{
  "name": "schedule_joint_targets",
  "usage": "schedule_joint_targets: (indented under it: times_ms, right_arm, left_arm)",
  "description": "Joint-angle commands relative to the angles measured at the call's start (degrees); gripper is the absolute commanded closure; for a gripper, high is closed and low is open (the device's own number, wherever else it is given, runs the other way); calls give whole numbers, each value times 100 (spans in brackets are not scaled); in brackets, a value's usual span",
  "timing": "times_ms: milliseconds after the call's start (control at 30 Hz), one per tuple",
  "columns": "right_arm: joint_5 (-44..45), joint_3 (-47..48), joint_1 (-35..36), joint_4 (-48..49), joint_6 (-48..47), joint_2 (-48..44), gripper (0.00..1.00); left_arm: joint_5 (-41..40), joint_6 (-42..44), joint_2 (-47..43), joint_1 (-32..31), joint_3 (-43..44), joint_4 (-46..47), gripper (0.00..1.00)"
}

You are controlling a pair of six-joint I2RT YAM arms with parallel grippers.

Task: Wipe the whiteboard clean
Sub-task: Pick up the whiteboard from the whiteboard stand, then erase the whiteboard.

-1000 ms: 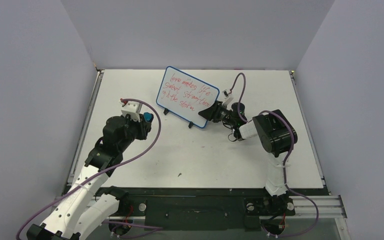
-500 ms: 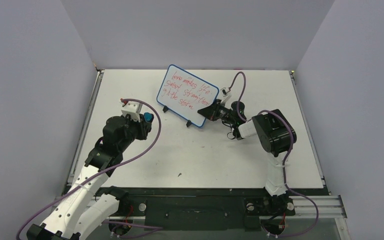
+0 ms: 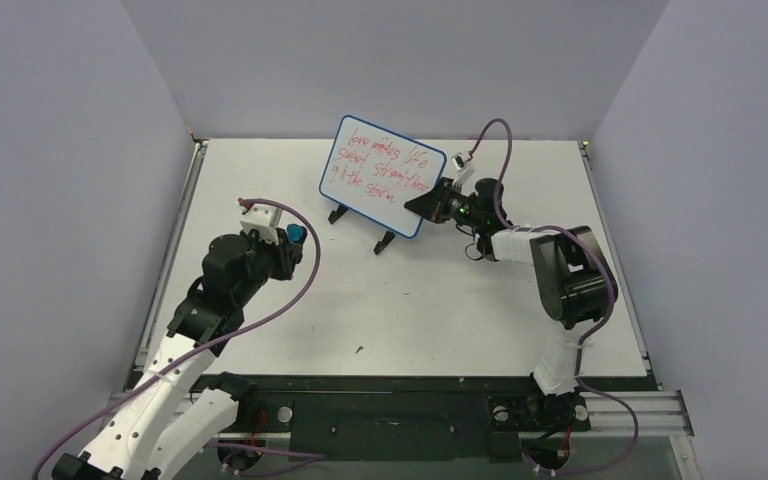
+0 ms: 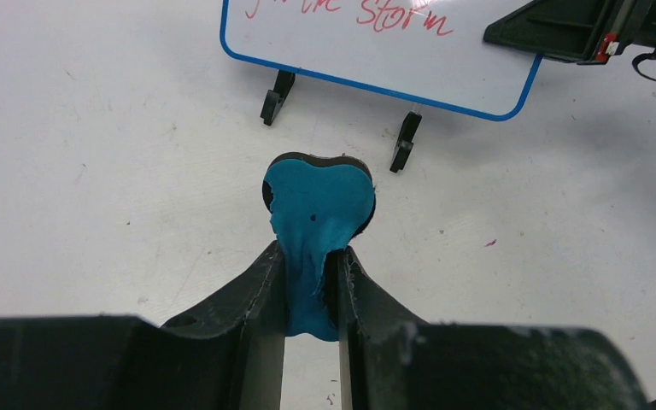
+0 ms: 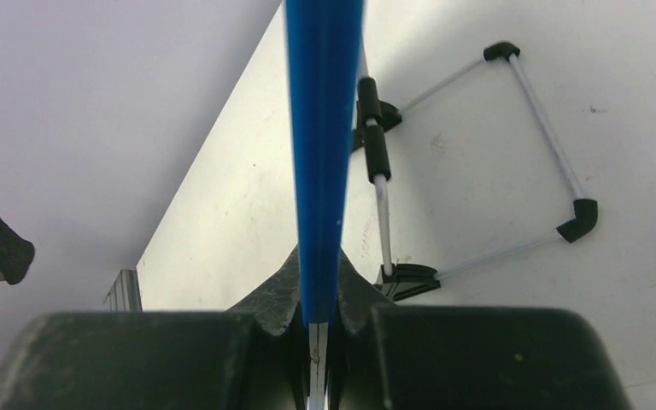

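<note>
Right gripper [image 5: 318, 266]: jaws drawn narrow and clamped on the blue rim [image 5: 323, 128] of the whiteboard [image 3: 385, 180]. From the wrist view the rim runs edge-on straight up between the two fingers, with no gap visible on either side. The overhead view places this grip on the board's right-hand edge, near its lower corner.

Behind the board, the wire stand [image 5: 547, 128] splays out over the table [image 3: 440, 310]. Two black feet [image 4: 277, 96] show below the board's lower edge. Whether they bear fully on the surface cannot be told.

Location of the whiteboard: far centre of the table, near the back wall [image 3: 390, 60], face tilted and turned toward the left arm. Red handwriting [image 3: 378, 168] covers the face in three lines.

Left gripper [image 4: 312, 269]: jaws narrow, pinching a blue eraser [image 4: 318, 205] whose rounded head projects beyond the fingertips. The eraser is well apart from the board, with bare table between it and the board's lower rim.

Clearances: a broad open stretch of table lies between the board and the near edge, but only a thin strip to the right of the right arm as far as the side rail. The left arm sits near the left edge of the table. Room behind the board, toward the back wall, is slight.
</note>
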Motion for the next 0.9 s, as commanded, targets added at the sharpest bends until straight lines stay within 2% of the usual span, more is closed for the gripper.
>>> schedule_joint_targets:
  times_ms: [0,267,533,667,867]
  right_arm:
    - [-172,545,-65,-166,-380,-753,100]
    - [-182,779,-140,-957,-776,-1271,100]
    - [-392,774,-306,-1192,-497,-1934,100]
    - [-473,792,-301,-1987,-915,-2358,100]
    - [-723,979,-326,-3768,-2033,-2788,100]
  left_arm:
    - [54,37,-188,42,-10,380,100]
    - [80,30,-222,37,-26,419,100]
    - [84,26,-305,42,-45,461,100]
    - [260,6,-308,61,-39,481,100]
    - [354,-26,-401,85,-53,525,100]
